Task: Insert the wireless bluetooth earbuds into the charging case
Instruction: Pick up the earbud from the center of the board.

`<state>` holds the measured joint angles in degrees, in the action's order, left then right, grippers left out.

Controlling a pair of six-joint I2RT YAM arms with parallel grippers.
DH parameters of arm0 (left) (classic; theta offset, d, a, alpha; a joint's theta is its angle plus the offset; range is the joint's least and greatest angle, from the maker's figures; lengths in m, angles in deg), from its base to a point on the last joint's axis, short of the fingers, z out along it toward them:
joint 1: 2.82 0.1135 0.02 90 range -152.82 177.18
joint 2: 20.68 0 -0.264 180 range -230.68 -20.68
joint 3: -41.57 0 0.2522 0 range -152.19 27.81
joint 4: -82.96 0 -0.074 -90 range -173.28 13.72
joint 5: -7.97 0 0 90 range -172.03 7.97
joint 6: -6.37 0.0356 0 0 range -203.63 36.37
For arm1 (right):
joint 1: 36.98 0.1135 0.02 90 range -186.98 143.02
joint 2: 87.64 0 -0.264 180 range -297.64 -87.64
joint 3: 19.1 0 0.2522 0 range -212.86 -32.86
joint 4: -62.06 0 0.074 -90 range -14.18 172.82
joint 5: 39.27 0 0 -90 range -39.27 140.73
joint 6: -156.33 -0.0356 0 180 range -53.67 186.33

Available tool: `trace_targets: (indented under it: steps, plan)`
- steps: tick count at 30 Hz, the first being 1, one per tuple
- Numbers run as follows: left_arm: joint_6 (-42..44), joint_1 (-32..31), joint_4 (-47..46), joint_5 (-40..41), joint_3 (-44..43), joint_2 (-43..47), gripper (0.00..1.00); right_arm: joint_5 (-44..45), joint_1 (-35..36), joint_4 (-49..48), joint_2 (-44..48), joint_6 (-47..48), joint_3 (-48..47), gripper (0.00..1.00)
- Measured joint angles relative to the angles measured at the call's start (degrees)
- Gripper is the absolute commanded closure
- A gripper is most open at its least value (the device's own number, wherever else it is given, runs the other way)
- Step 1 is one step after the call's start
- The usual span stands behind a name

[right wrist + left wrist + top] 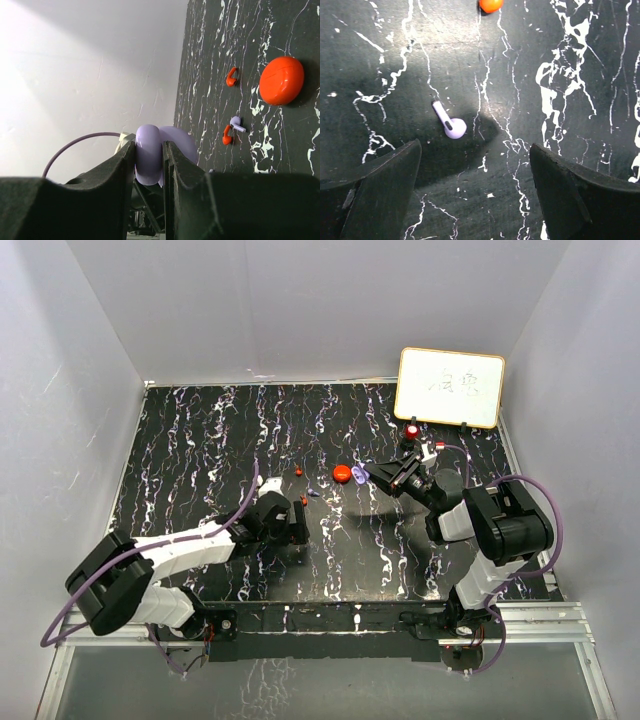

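**While the right gripper pinched the purple case, an earbud lay before the left**

As seen from its wrist, the right gripper (149, 144) was clamped on the pale purple charging case (150, 167), which it held clear of the black marbled table (200, 440). The left gripper (475, 150) was spread wide and held nothing. One pale purple earbud (449, 121) lay on the table just ahead of its fingers. A red earbud (231, 76) lay near the closed red case (281, 80).

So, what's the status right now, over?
Left gripper open over purple earbud on table. Right gripper shut on purple charging case. Red case, red earbuds aside, not blocking.
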<state>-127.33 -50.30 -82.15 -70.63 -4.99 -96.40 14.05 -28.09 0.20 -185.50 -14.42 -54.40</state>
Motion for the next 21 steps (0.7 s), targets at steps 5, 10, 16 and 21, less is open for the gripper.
trace_targets:
  steps: [5,10,16,21]
  plan:
    - [-0.6,0.0,-3.7,-2.1,0.7,-0.9,0.13,-0.3,0.0,-0.8,0.0,-0.5,0.0,1.00]
    - [-0.9,0.0,-8.6,-3.0,0.4,-3.4,0.13,-0.4,0.0,-1.1,0.0,-0.6,0.0,1.00]
    - [-1.4,0.0,-10.7,-3.1,-0.1,-4.8,0.13,-0.4,0.0,-1.1,0.0,-0.6,0.0,1.00]
    - [-1.9,0.0,-11.2,-3.3,-0.1,-5.0,0.13,-0.4,0.0,-1.1,0.0,-0.6,0.0,1.00]
